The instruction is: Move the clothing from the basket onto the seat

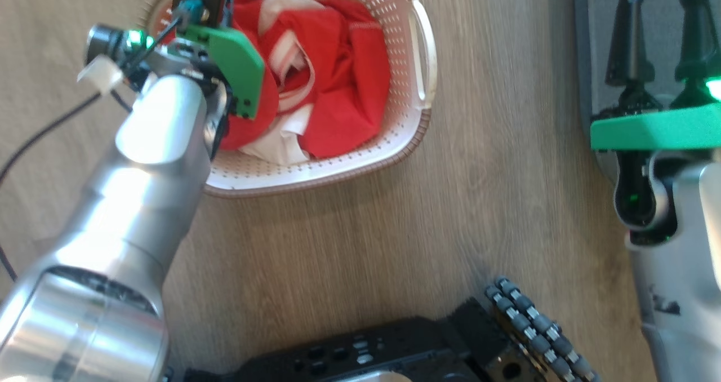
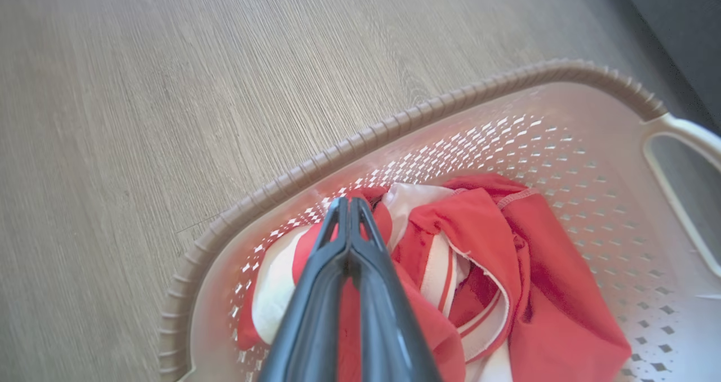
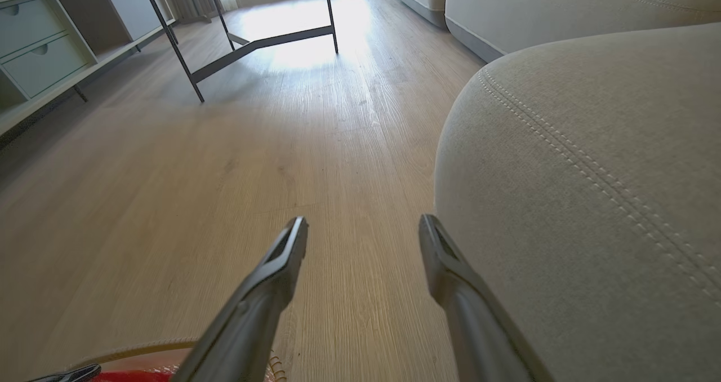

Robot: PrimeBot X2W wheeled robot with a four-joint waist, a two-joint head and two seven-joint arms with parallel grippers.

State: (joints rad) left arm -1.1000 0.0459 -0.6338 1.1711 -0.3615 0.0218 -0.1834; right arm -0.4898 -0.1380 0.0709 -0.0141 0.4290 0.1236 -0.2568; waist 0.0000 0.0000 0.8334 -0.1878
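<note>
Base of robot (image 1: 394,354) at near edge, on pale wood floor (image 1: 450,213). One basket (image 1: 360,162) stands on the floor ahead-left, one handle (image 1: 419,49) seen. Clothing (image 1: 338,89) lies inside it as a single crumpled red-and-white heap; garment count cannot be told. Left gripper (image 2: 349,203) is down on the heap, its two fingers pressed together at the tips. Red shows in the slit behind them; whether cloth is caught, cannot tell. Right gripper (image 3: 363,224) spread wide above the floor, just beside seat (image 3: 591,173). One seat, with a double stitch line. Farther off: a second cushion (image 3: 563,4), one dark-legged table (image 3: 253,38), two drawers (image 3: 34,44).
</note>
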